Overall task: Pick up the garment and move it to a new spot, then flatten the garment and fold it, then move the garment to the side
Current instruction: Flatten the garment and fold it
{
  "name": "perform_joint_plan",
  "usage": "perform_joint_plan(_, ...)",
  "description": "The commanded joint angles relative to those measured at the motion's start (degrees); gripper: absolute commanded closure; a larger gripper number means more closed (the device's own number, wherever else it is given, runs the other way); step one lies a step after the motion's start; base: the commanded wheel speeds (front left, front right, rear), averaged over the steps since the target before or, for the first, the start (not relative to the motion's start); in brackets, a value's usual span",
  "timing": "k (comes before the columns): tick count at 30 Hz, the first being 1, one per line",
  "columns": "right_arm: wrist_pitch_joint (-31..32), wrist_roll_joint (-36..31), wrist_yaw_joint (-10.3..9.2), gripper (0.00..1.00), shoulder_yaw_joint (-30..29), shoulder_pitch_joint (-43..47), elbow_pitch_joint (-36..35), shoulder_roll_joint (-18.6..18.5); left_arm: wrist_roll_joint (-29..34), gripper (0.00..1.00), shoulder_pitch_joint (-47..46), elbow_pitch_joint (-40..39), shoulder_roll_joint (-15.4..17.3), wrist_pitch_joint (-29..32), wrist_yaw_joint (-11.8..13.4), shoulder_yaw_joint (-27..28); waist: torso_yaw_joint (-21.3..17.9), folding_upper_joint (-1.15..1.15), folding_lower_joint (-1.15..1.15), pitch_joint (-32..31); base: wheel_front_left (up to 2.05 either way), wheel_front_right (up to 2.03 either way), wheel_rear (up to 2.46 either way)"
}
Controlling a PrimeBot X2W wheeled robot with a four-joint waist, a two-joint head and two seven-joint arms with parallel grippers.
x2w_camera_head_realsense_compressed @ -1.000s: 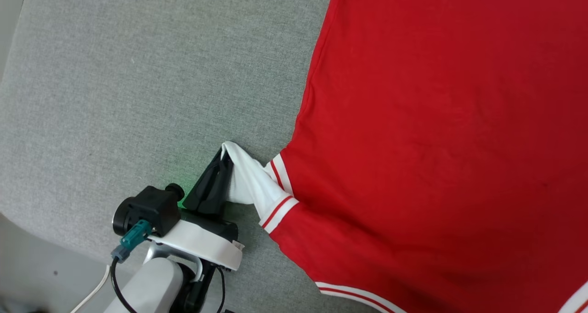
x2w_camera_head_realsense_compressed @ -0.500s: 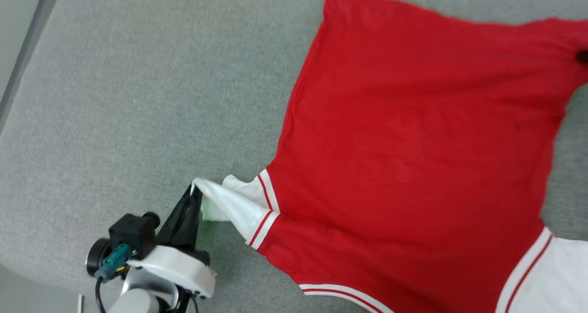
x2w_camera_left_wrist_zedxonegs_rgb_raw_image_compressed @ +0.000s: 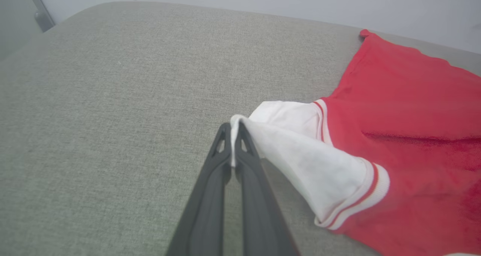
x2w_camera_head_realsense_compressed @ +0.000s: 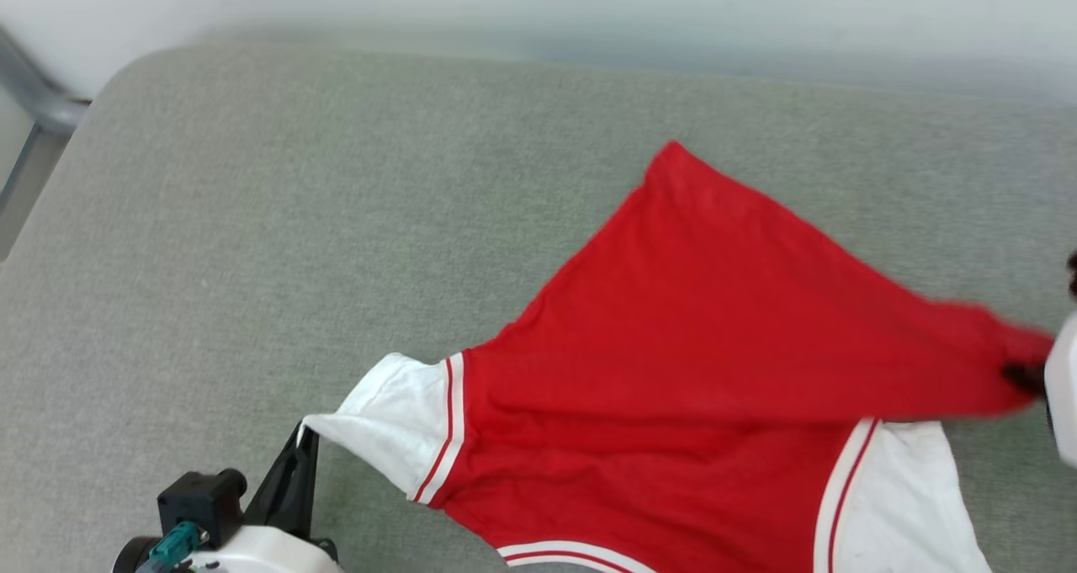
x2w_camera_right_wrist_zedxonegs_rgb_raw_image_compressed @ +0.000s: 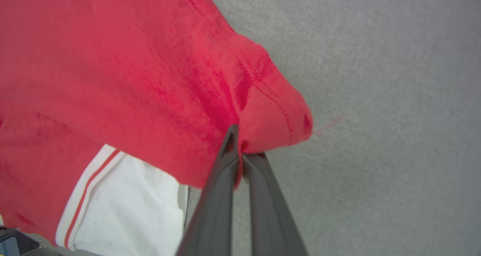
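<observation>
The garment [x2w_camera_head_realsense_compressed: 673, 337] is a red shirt with white sleeves and red-white trim, lying plain side up on a grey cushion [x2w_camera_head_realsense_compressed: 252, 220]. My left gripper [x2w_camera_head_realsense_compressed: 305, 434] at the lower left is shut on the edge of the white left sleeve [x2w_camera_head_realsense_compressed: 395, 421]; the left wrist view shows that sleeve [x2w_camera_left_wrist_zedxonegs_rgb_raw_image_compressed: 300, 154] pinched between my two dark fingers [x2w_camera_left_wrist_zedxonegs_rgb_raw_image_compressed: 233, 132]. My right gripper [x2w_camera_head_realsense_compressed: 1022, 375] at the right edge is shut on the red hem corner, lifting it so the red cloth slopes over the white right sleeve [x2w_camera_head_realsense_compressed: 900, 506]. The right wrist view shows the hem [x2w_camera_right_wrist_zedxonegs_rgb_raw_image_compressed: 270, 117] clamped at my right gripper [x2w_camera_right_wrist_zedxonegs_rgb_raw_image_compressed: 237, 150].
The grey cushion's far edge [x2w_camera_head_realsense_compressed: 538, 60] meets a pale wall [x2w_camera_head_realsense_compressed: 538, 1]. A grey metal frame [x2w_camera_head_realsense_compressed: 34, 119] stands past the cushion's rounded far left corner. Bare cushion lies to the left of and beyond the shirt.
The head camera has tilted up, bringing the cushion's far edge and wall into view. My right gripper has closed on the hem corner and raised it. My left gripper keeps its hold on the sleeve.
</observation>
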Motion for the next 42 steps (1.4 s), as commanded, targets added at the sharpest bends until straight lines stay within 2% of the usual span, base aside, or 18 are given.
perform_joint_plan(1,-0.42,0.43,-0.04,1.00,-0.33,2.14,-0.52,-0.46,-0.30,1.00,0.85,-0.07,0.21,-0.02,0.32,0.19,-1.60,0.00,0.01,-1.67,0.00,0.00,0.00)
perform_joint_plan(9,-1.21,3.30,-0.04,1.00,-2.25,20.03,-2.81,-0.75,-1.28,1.00,3.24,0.05,1.06,0.18,0.76,0.71,-3.03,0.00,0.01,-4.03,0.00,0.00,0.00)
perform_joint_plan(17,-2.01,3.69,-0.04,1.00,-2.86,31.37,-2.25,3.10,-1.49,1.00,3.60,0.56,1.27,0.58,0.59,0.08,-3.12,0.00,0.01,-4.91,0.00,0.00,0.00)
perform_joint_plan(18,-2.89,3.69,-0.04,0.96,-3.88,31.54,-2.36,3.70,-1.50,1.00,3.75,0.62,1.36,0.64,0.61,0.03,-3.17,0.00,0.01,-5.07,0.00,0.00,0.00)
perform_joint_plan(19,-3.70,3.78,-0.06,0.43,-5.20,31.39,-2.48,4.36,-1.52,1.00,3.84,0.65,1.38,0.68,0.63,0.00,-3.22,0.00,0.01,-5.22,0.00,0.00,0.00)
perform_joint_plan(20,-4.62,3.72,-0.07,0.00,-6.51,30.78,-3.01,4.75,-1.51,1.00,3.87,0.67,1.36,0.72,0.64,-0.05,-3.22,0.00,0.01,-5.36,0.00,0.00,0.00)
perform_joint_plan(26,-9.46,2.71,-0.04,0.00,-13.90,26.37,-8.49,6.15,-1.46,1.00,3.59,0.38,1.35,0.77,0.80,-0.35,-2.87,0.00,0.01,-5.69,0.00,0.00,0.00)
perform_joint_plan(31,-9.33,0.19,-0.04,0.00,-16.69,18.82,-14.51,5.93,-0.96,1.00,2.31,-0.27,1.11,0.75,0.81,-0.73,-2.04,0.00,0.01,-4.33,0.00,0.00,0.00)
perform_joint_plan(37,-4.38,-3.81,-0.04,0.00,-13.02,6.99,-18.17,6.40,-0.10,1.00,-0.56,-0.81,0.60,0.75,0.13,-1.78,0.03,0.00,0.01,-0.85,0.00,0.00,0.00)
perform_joint_plan(42,2.67,-6.74,-0.04,0.00,-6.66,-2.75,-16.34,5.64,0.83,1.00,-3.46,-1.16,-0.37,0.35,-0.49,-2.51,2.23,0.00,0.01,2.74,0.00,0.00,0.00)
